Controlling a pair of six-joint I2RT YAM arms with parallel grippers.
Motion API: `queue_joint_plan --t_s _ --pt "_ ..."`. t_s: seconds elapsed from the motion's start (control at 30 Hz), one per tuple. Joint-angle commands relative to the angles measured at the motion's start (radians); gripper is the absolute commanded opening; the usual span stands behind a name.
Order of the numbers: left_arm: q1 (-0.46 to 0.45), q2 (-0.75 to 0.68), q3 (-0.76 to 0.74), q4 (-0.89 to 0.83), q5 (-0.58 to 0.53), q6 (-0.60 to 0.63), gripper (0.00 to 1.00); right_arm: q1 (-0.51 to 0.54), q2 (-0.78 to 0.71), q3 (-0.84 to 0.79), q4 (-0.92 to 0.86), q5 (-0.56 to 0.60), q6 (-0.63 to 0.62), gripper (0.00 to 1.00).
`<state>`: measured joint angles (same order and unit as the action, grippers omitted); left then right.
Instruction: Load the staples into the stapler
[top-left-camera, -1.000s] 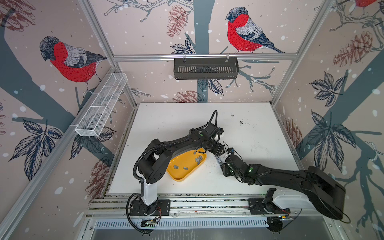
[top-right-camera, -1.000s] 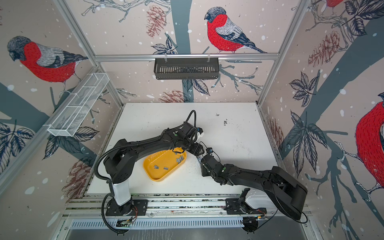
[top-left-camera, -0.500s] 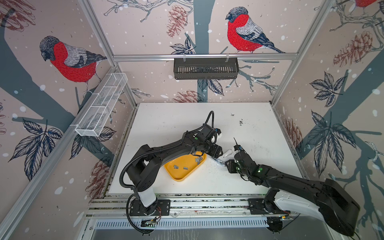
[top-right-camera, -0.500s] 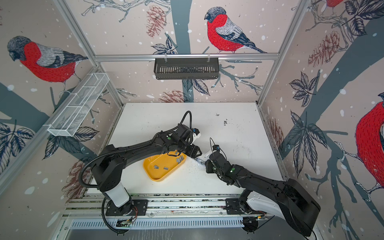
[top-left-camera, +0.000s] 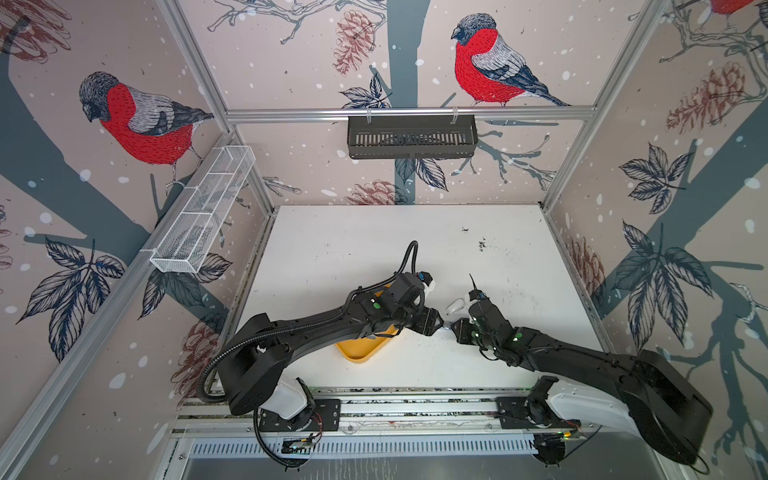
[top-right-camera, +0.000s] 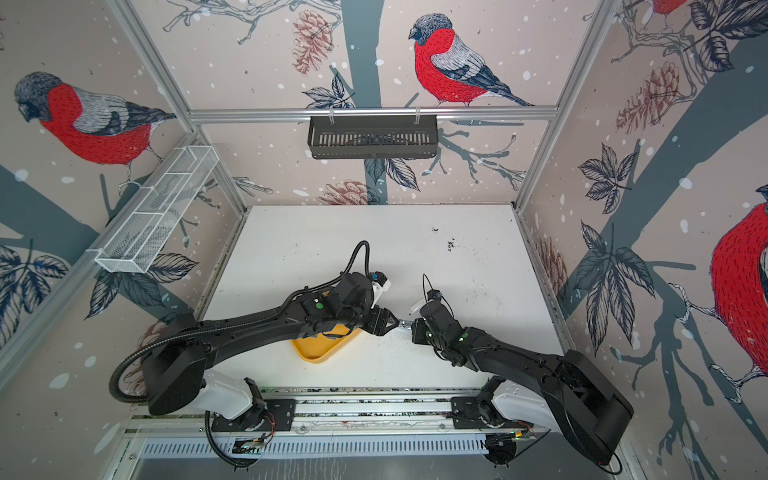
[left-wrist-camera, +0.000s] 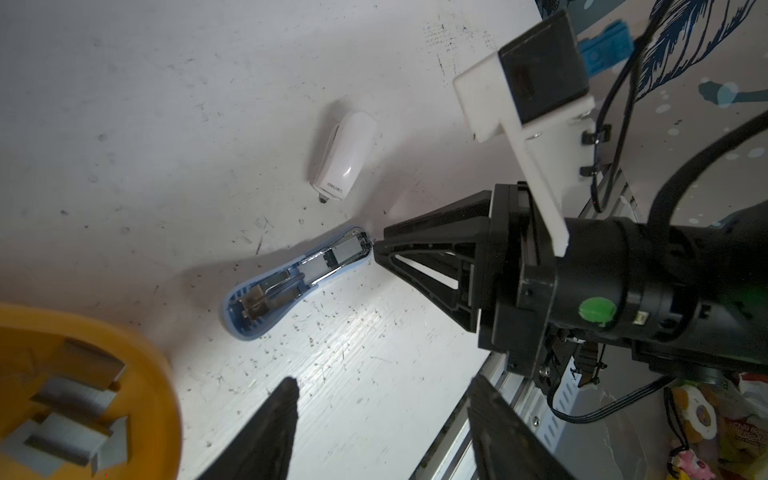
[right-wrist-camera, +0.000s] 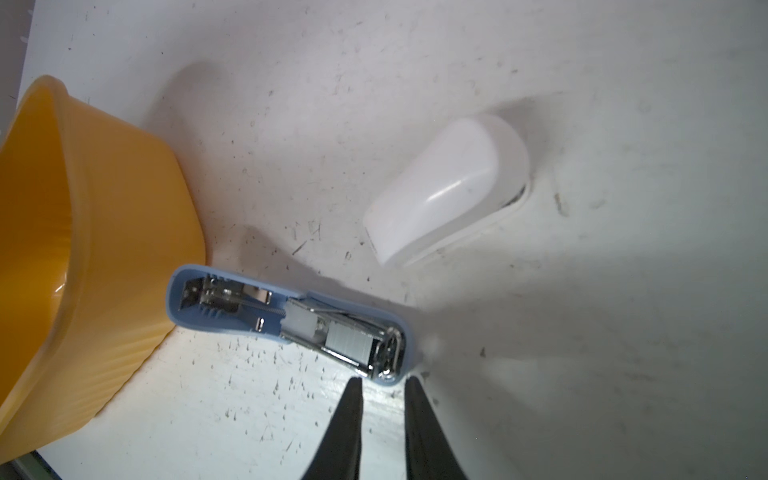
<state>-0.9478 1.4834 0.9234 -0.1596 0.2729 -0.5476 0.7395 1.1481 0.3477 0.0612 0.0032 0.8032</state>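
The stapler (right-wrist-camera: 291, 316) lies open on the white table, a light blue shell with a metal channel facing up. A grey strip of staples (right-wrist-camera: 348, 338) sits in that channel near its front end. More staples (left-wrist-camera: 75, 399) lie in the yellow tray (left-wrist-camera: 166, 374). My right gripper (right-wrist-camera: 383, 384) has its fingertips right at the stapler's front end, a narrow gap between them and nothing in it. My left gripper (left-wrist-camera: 382, 399) hangs open and empty over bare table beside the tray. In both top views the two grippers (top-left-camera: 436, 322) (top-right-camera: 413, 326) nearly meet.
A white stapler-shaped piece (right-wrist-camera: 449, 187) lies on the table just beyond the blue stapler, also in a top view (top-left-camera: 455, 306). The yellow tray (top-left-camera: 361, 351) sits under the left arm. Tiny dark specks dot the table.
The right gripper's fingers have closed to a narrow gap at the stapler's end. The left arm has swung higher and its gripper has come forward, off the tray.
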Motion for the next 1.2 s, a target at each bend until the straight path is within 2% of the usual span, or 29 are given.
queue_joint_plan --t_s 0.0,0.2,0.7,1.17 --pt "-0.008 -0.009 -0.017 0.061 -0.018 -0.032 0.65 -0.019 0.009 0.021 0.035 -0.016 -0.044 0.21" --pt "-0.020 -0.013 -0.026 0.061 -0.030 -0.033 0.65 -0.035 0.054 0.063 0.028 -0.043 -0.085 0.20" --pt "-0.020 -0.029 -0.032 0.061 -0.055 -0.033 0.62 -0.032 0.073 0.042 0.041 -0.035 -0.075 0.17" --pt "-0.042 -0.025 -0.063 0.079 -0.046 -0.020 0.61 -0.038 0.101 0.036 0.036 -0.004 -0.100 0.08"
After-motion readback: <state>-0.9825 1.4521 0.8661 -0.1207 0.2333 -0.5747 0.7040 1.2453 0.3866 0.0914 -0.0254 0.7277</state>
